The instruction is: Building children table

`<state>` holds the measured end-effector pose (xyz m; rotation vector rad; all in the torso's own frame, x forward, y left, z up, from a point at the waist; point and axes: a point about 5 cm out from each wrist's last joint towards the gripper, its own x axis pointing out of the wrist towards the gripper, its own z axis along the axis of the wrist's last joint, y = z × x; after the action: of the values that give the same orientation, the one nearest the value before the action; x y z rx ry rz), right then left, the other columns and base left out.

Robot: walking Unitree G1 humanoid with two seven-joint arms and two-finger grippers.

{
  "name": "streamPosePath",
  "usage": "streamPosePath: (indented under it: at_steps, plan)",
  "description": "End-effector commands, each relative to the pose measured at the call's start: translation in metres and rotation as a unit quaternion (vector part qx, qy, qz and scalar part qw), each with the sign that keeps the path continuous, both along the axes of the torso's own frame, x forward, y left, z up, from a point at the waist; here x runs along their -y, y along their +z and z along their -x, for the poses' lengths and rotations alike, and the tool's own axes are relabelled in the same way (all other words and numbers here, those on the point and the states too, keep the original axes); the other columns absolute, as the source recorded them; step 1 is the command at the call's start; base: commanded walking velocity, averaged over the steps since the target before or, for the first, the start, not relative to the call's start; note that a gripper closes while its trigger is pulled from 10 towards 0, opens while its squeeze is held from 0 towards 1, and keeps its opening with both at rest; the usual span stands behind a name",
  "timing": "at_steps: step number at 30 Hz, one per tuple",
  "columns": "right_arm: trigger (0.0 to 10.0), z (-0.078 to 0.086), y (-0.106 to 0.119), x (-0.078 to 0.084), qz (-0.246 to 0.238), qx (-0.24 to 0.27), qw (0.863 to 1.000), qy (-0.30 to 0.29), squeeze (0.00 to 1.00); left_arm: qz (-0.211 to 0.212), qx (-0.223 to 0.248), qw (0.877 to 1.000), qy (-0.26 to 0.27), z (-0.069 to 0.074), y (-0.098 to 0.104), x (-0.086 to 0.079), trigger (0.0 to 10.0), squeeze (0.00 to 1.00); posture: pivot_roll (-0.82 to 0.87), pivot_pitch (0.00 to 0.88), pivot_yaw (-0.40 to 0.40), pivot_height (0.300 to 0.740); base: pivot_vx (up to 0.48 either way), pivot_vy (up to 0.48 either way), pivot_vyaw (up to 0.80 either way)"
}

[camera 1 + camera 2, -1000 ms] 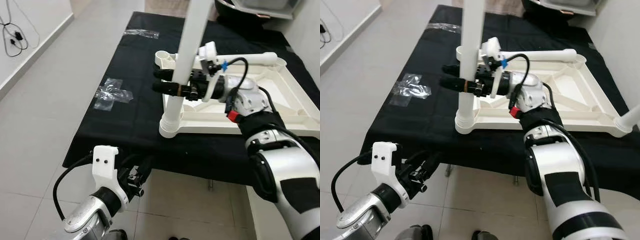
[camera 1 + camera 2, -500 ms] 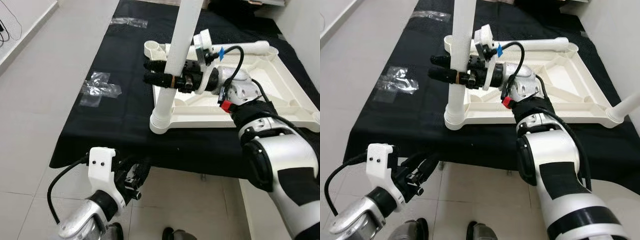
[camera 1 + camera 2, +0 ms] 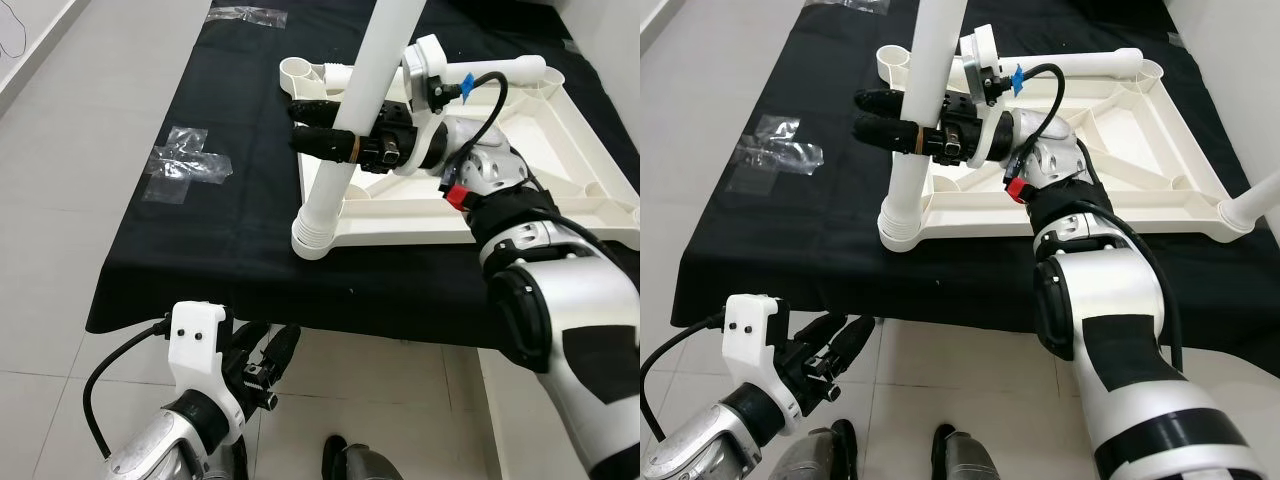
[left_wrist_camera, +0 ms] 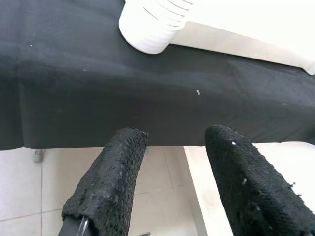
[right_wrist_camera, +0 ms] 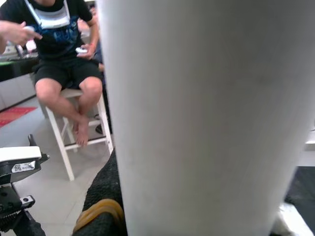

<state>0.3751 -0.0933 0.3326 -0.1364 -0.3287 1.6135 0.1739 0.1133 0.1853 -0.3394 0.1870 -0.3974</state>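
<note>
My right gripper (image 3: 325,140): My two black fingers are squeezed around the white table leg (image 3: 352,115). I hold it part way up, above its foot end.

Table leg: It stands up tall between my fingers and leans a little. Its bottom end sits in the corner socket (image 3: 311,238) of the white table top (image 3: 560,140), just below my grip.

Table top: It lies upside down on the black cloth (image 3: 240,120), right beside my right gripper and reaching away to my right.

Other legs: One more white leg (image 3: 500,72) lies flat along the far side of the table top, past my gripper. Another stub (image 3: 1252,205) sticks out at the near right corner.

Empty socket (image 3: 295,70): A round open cup, just beyond my right fingers.

My left gripper (image 4: 172,177): It hangs low by the near edge of the cloth, below the leg's foot. Its fingers are apart and hold nothing.

How the leg will feel: I think it is hard, smooth plastic, hollow and light. It may slip or spin in my fingers.

Where to hold: I think low on the leg is best, close to the socket, so it does not wobble when I push or twist.

Clear tape (image 3: 185,165): It lies flat on the cloth, well away on the left of my right gripper.
</note>
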Motion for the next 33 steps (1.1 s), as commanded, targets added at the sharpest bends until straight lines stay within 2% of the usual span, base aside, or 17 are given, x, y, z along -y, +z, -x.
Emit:
streamPosePath:
  at_steps: [1,2,4,8,13,17,19,23,27,29,30,33]
  plan:
    - [10.0,0.004,-0.007,-0.013,0.031,0.005,0.999,0.037,0.0,-0.005,-0.008,1.0,-0.005,0.004,-0.001,0.0,10.0,0.0,0.22,0.314,-0.129,0.74,0.0,0.0,0.0]
    - [10.0,0.004,-0.007,-0.013,0.031,0.005,0.999,0.037,0.0,-0.005,-0.008,1.0,-0.005,0.004,-0.001,0.0,10.0,0.0,0.22,0.314,-0.129,0.74,0.0,0.0,0.0]
    - [10.0,0.009,-0.009,-0.025,0.05,0.025,0.997,0.06,0.0,-0.006,-0.009,1.0,-0.006,0.003,-0.002,0.002,10.0,0.0,0.22,0.316,-0.131,0.74,0.0,0.0,0.0]
    - [10.0,0.013,-0.01,-0.034,0.054,0.037,0.995,0.08,0.0,-0.007,-0.01,1.0,-0.007,0.002,-0.002,0.002,10.0,0.0,0.22,0.316,-0.13,0.74,0.0,0.0,0.0]
    - [10.0,0.02,-0.012,-0.047,0.037,0.023,0.992,0.115,0.0,-0.004,-0.011,1.0,-0.006,0.001,-0.001,0.001,10.0,0.0,0.22,0.309,-0.127,0.74,0.0,0.0,0.0]
    - [10.0,0.02,-0.013,-0.053,0.029,0.02,0.992,0.121,0.0,-0.006,-0.011,1.0,-0.007,-0.001,-0.002,0.003,10.0,0.0,0.22,0.304,-0.131,0.74,0.0,0.0,0.0]
    - [10.0,0.018,-0.016,-0.056,0.015,0.0,0.993,0.116,0.0,-0.006,-0.006,1.0,-0.005,-0.002,-0.001,0.003,10.0,0.0,0.22,0.301,-0.136,0.74,0.0,0.0,0.0]
    - [10.0,0.012,-0.028,-0.054,0.036,-0.019,0.995,0.088,0.0,-0.006,-0.004,1.0,-0.001,-0.003,0.0,0.002,10.0,0.0,0.21,0.296,-0.137,0.74,0.0,0.0,0.0]
    - [10.0,0.005,-0.04,-0.048,0.063,-0.019,0.998,0.02,0.0,-0.005,-0.004,1.0,0.0,-0.003,-0.001,0.002,10.0,0.0,0.21,0.292,-0.138,0.74,0.0,0.0,0.0]
    - [10.0,0.004,-0.042,-0.044,0.066,-0.023,0.997,0.013,0.0,-0.006,-0.003,1.0,0.0,-0.004,0.0,0.002,10.0,0.0,0.21,0.29,-0.136,0.74,0.0,0.0,0.0]
    - [10.0,0.004,-0.047,-0.037,0.078,-0.01,0.997,0.005,0.0,-0.003,-0.001,1.0,0.001,-0.005,0.0,0.001,10.0,0.0,0.2,0.285,-0.136,0.74,0.0,0.0,0.0]
    - [10.0,0.003,-0.051,-0.034,0.09,-0.004,0.996,-0.005,0.0,-0.002,-0.001,1.0,0.002,-0.006,0.0,0.001,10.0,0.0,0.2,0.278,-0.132,0.74,0.0,0.0,0.0]
